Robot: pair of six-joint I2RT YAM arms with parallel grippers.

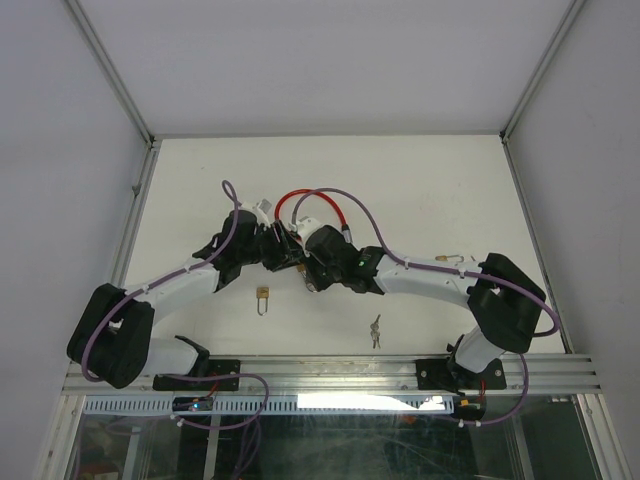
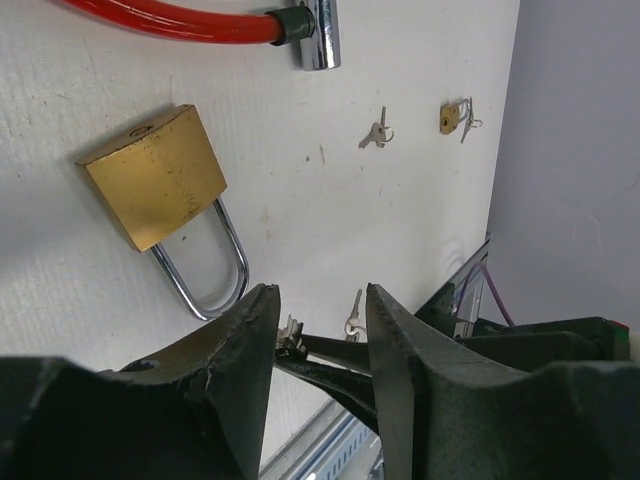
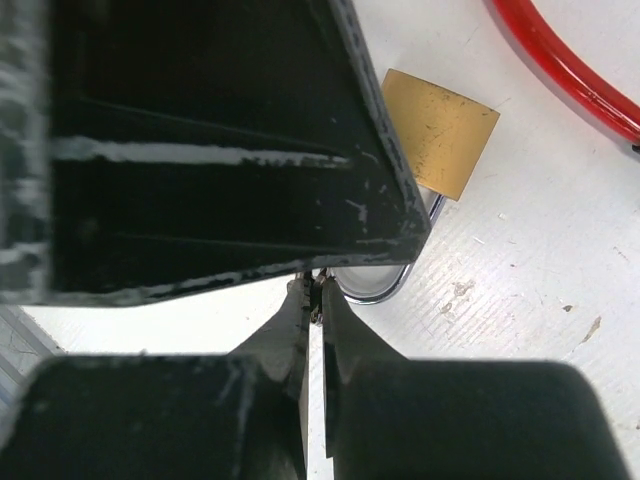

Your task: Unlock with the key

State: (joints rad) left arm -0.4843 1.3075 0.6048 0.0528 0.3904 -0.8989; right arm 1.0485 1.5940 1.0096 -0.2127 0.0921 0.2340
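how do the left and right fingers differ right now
The left gripper has its fingers apart, gripping nothing; the right gripper has its fingers pinched shut on a key. In the left wrist view, the right gripper's tips show through the gap between the left gripper's fingers. Both hang near the brass padlock.

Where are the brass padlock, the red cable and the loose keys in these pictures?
brass padlock (image 2: 155,178): left wrist view, middle of its brass body.
red cable (image 2: 220,27): left wrist view, red sleeve near its metal end.
loose keys (image 1: 376,330): top view, middle of the small bunch.
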